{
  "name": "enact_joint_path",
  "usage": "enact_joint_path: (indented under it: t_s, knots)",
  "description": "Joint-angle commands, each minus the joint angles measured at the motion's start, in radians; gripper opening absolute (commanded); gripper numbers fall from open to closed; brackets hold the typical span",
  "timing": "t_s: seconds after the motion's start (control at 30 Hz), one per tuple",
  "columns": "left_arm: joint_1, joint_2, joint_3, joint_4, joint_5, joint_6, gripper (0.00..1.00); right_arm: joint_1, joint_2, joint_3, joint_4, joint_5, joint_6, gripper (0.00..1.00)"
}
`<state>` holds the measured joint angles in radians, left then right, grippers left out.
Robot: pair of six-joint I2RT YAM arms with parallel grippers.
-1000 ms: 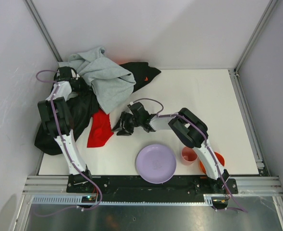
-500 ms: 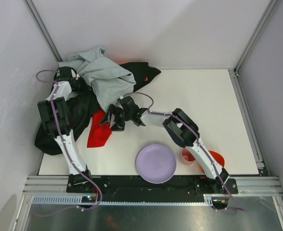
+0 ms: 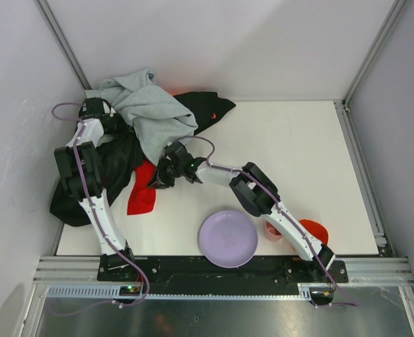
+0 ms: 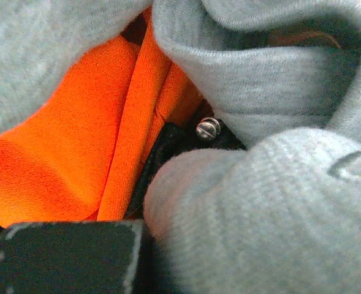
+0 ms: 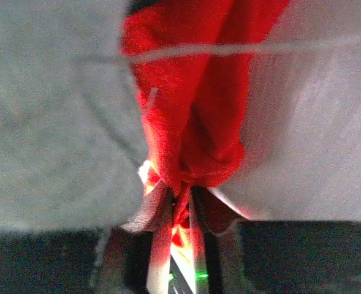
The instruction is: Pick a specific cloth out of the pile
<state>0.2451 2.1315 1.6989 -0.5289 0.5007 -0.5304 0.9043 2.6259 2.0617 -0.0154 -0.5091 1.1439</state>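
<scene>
right jaws pinching the red cloth at the edge of the pile

top external view: the pile (image 3: 150,105) lies in the far left corner of the tabletop (image 3: 298,154). a light gray sweatshirt (image 3: 157,123) is on top, and a black garment (image 3: 119,165) spreads under it toward the near side. the red cloth (image 3: 142,189) is at the near right edge of the pile, partly on the black garment and partly on the bare tabletop. my right arm (image 3: 252,189) reaches far to the left, and the right jaws are at the upper right part of the red cloth, just below the sweatshirt. my left arm (image 3: 98,210) goes up along the left side of the pile and its tip is at the sweatshirt, so the left jaws are hidden here. a lilac plate (image 3: 228,239), a pink cup (image 3: 272,229) and an orange object (image 3: 312,230) are near the front edge, well apart from the pile.

left wrist view: i see only fabric, very close. there are folds of the gray sweatshirt (image 4: 278,92) and an orange garment (image 4: 51,165) behind them. the left jaws are pressed together, and a black part with a screw (image 4: 208,128) shows between the folds. whether fabric is caught between them i cannot tell.

right wrist view: the right jaws are pinching a bunched fold of the red cloth (image 5: 186,110), which runs away from the fingertips (image 5: 149,211). the white tabletop is at the right, and at the left is a blurred gray surface.
</scene>
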Motion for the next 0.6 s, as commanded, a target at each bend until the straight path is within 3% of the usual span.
enact_joint_path:
  t_s: [0.0,0.13,0.43,0.57]
  knots:
    - [0.042,0.014,0.004,-0.125,-0.058,0.035,0.01,0.009,-0.009,-0.03,-0.036,-0.008,-0.006,0.11]
    - [0.043,0.013,0.004,-0.125,-0.057,0.035,0.01,-0.004,-0.099,-0.166,0.021,0.007,-0.023,0.01]
    - [0.044,0.011,0.003,-0.125,-0.058,0.032,0.01,-0.06,-0.368,-0.564,0.16,0.036,-0.042,0.0]
    - [0.043,0.009,0.004,-0.125,-0.058,0.032,0.01,-0.086,-0.451,-0.681,0.145,0.04,-0.074,0.0]
